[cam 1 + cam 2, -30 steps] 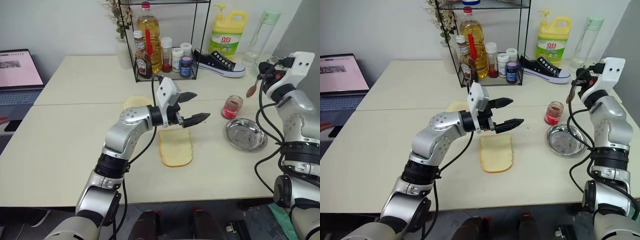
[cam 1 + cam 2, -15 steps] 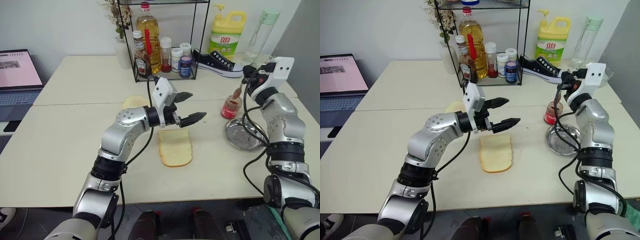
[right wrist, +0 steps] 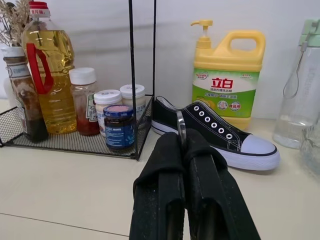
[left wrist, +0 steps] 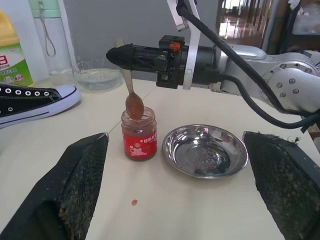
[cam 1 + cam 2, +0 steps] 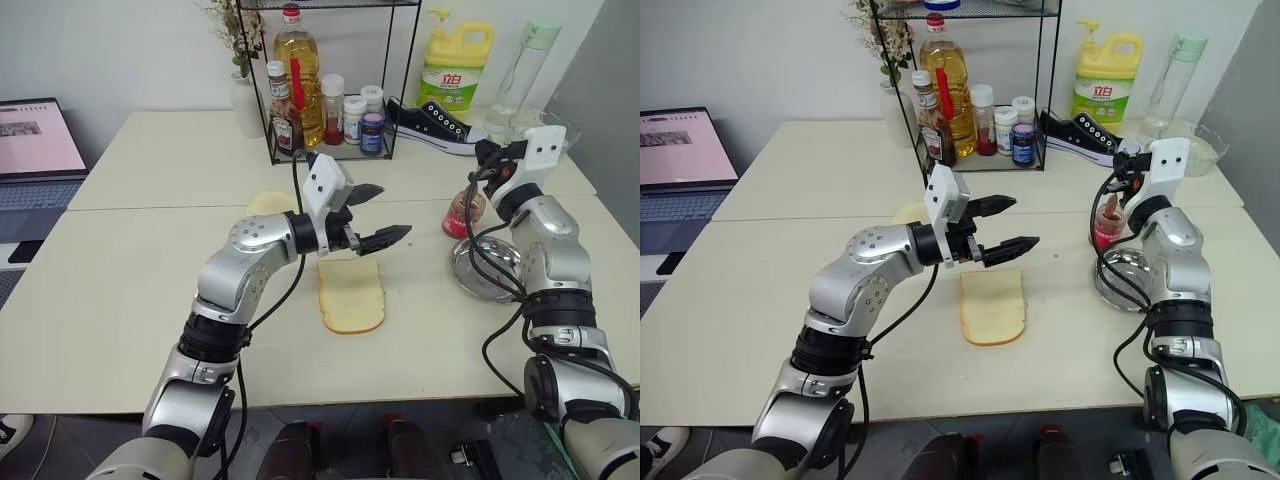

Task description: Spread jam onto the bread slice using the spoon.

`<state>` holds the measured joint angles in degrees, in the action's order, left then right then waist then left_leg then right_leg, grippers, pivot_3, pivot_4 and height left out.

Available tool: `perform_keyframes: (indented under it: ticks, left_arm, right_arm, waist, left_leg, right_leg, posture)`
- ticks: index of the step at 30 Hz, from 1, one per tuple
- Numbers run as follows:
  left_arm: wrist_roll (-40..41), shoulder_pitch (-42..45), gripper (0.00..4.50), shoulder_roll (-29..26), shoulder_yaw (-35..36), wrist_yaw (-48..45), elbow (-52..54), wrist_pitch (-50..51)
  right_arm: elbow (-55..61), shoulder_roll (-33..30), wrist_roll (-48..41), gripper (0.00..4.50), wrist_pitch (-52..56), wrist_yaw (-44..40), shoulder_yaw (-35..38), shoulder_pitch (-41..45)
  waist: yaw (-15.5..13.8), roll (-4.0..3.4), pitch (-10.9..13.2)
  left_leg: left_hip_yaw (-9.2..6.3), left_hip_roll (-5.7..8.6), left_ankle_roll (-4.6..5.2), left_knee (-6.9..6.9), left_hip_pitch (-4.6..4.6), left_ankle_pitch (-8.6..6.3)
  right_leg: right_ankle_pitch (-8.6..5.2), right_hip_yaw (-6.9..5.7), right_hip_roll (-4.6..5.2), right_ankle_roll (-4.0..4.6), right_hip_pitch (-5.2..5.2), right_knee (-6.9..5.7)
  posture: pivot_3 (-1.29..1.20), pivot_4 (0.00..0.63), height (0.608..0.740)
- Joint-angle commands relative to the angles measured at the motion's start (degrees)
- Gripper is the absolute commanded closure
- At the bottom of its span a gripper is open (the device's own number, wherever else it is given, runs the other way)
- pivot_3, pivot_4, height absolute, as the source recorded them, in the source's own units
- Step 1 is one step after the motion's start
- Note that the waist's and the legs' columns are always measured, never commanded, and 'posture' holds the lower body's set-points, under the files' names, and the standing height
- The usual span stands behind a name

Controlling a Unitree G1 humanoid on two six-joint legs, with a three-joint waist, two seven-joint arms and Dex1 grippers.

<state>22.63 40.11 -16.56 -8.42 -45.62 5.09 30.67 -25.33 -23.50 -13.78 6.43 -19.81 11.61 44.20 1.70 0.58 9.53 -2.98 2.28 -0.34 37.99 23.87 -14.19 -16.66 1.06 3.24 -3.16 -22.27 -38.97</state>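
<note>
The bread slice lies flat mid-table, pale with a thin tan crust. High above the table my left gripper hovers, open and empty, pointing right. To the right stands a small glass jar of reddish jam. My right gripper is above the jar, shut on the handle of the spoon. The spoon hangs down with its jam-coated bowl at the jar's mouth. In the right wrist view, the handle's edge shows between the shut fingers.
A round steel dish sits beside the jar. A smaller golden slice lies behind my left arm. At the back stand a wire rack of bottles, a yellow detergent bottle and a black sneaker. A laptop is far left.
My right gripper has carried the spoon left and down, so its bowl now sits at the jar's mouth. The left arm has kept still.
</note>
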Motion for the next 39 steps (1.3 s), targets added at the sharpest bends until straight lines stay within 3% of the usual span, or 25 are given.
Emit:
perform_keyframes:
  ticks: [1, 19, 39]
  left_arm:
    - [1.0, 0.4, 0.0, 0.0, 1.2, 0.3, 2.5, -0.3]
    - [1.3, 0.6, 0.0, 0.3, 1.3, 0.4, 2.6, -0.3]
    - [1.2, 0.5, 0.0, 0.5, 1.1, 0.4, 1.9, -0.7]
  right_arm:
    - [0.5, -1.2, 2.4, 4.47, -3.3, -0.5, -0.8, -0.1]
    - [-6.4, 1.3, 4.4, 4.47, -6.2, 0.9, -0.7, -1.2]
    - [-2.1, 4.4, -11.9, 4.47, 9.4, 10.1, 12.9, 4.0]
  waist:
    - [0.0, 0.0, 0.0]
    - [0.0, 0.0, 0.0]
    - [0.0, 0.0, 0.0]
  left_leg:
    - [0.0, 0.0, 0.0, 0.0, 0.0, 0.0]
    - [0.01, -0.01, -0.16, 0.0, -0.01, 0.09]
    - [0.01, -0.01, -0.11, -0.01, 0.0, 0.06]
  right_leg:
    - [0.0, 0.0, 0.0, 0.0, 0.0, 0.0]
    - [0.0, 0.01, 0.0, 0.0, 0.0, 0.0]
    - [0.0, 0.01, 0.0, 0.0, 0.0, -0.01]
  posture:
    - [0.0, 0.15, 0.74]
    - [0.0, 0.15, 0.74]
    - [0.0, 0.15, 0.74]
